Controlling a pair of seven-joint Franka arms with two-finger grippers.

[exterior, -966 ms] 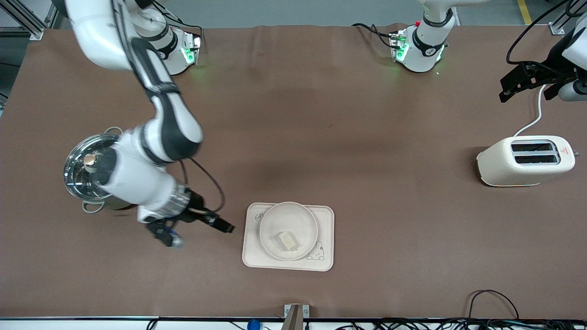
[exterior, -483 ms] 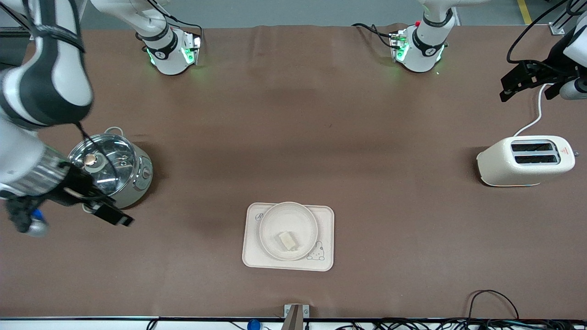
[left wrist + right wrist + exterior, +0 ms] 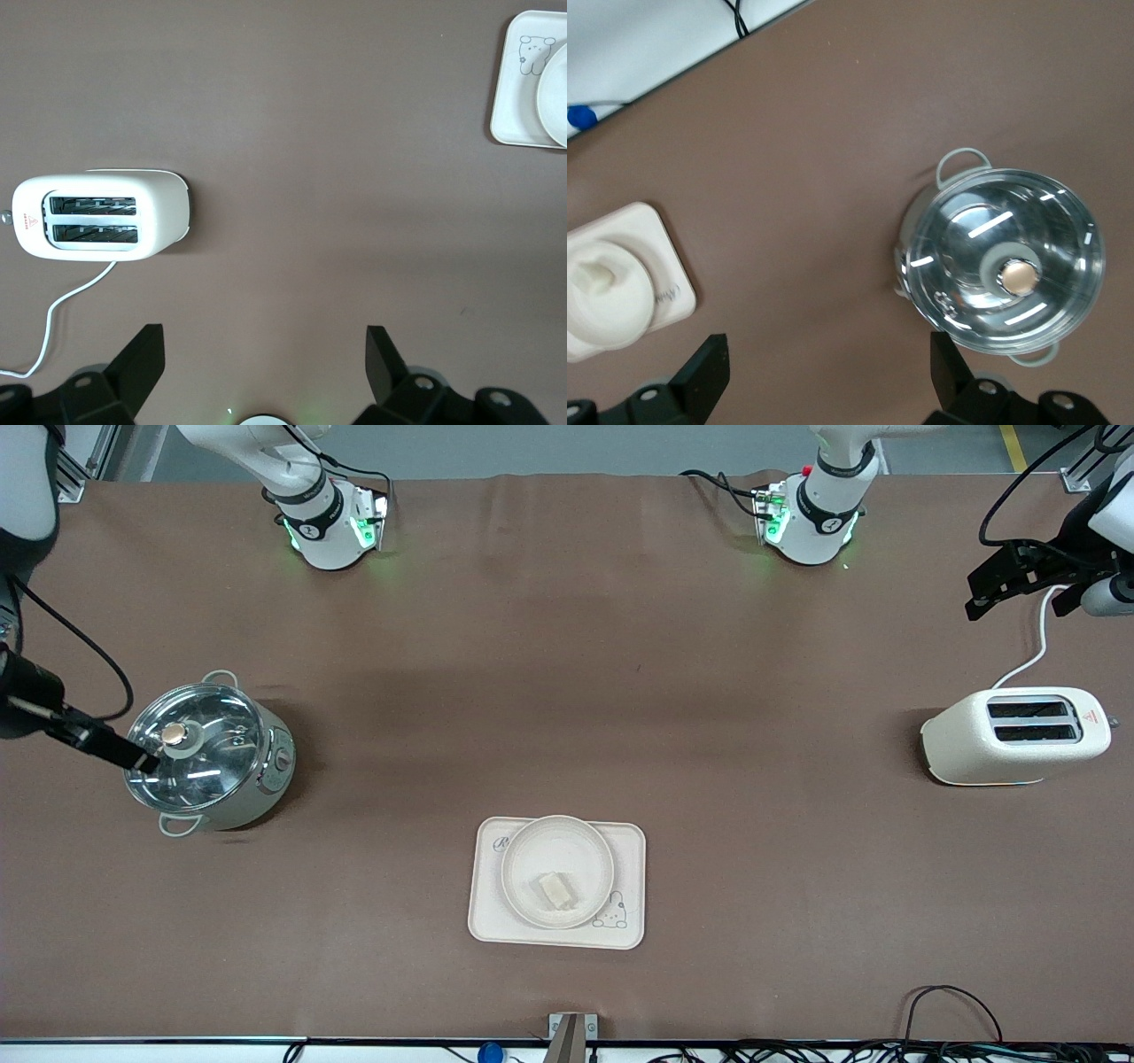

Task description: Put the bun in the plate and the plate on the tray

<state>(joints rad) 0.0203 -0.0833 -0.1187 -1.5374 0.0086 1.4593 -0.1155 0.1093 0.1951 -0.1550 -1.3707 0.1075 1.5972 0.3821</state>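
Note:
The bun (image 3: 555,889) lies in the round plate (image 3: 576,841). The plate rests on the bear tray (image 3: 629,850), near the table's front edge. The right wrist view shows the tray (image 3: 660,257), the plate (image 3: 629,319) and the bun (image 3: 598,278) at its edge. My right gripper (image 3: 826,359) is open and empty, high over bare table between the tray and a pot. My left gripper (image 3: 263,347) is open and empty, high over the table near a toaster. The left wrist view shows a corner of the tray (image 3: 518,97) and a sliver of the plate (image 3: 558,111).
A steel pot with a glass lid (image 3: 208,755) stands toward the right arm's end, also in the right wrist view (image 3: 1005,270). A cream toaster (image 3: 1014,735) with a white cord stands toward the left arm's end, also in the left wrist view (image 3: 102,215).
My right arm has swung away from beside the tray, toward its end of the table, and its hand is at the left edge of the front view. The left arm, plate and bun have not moved.

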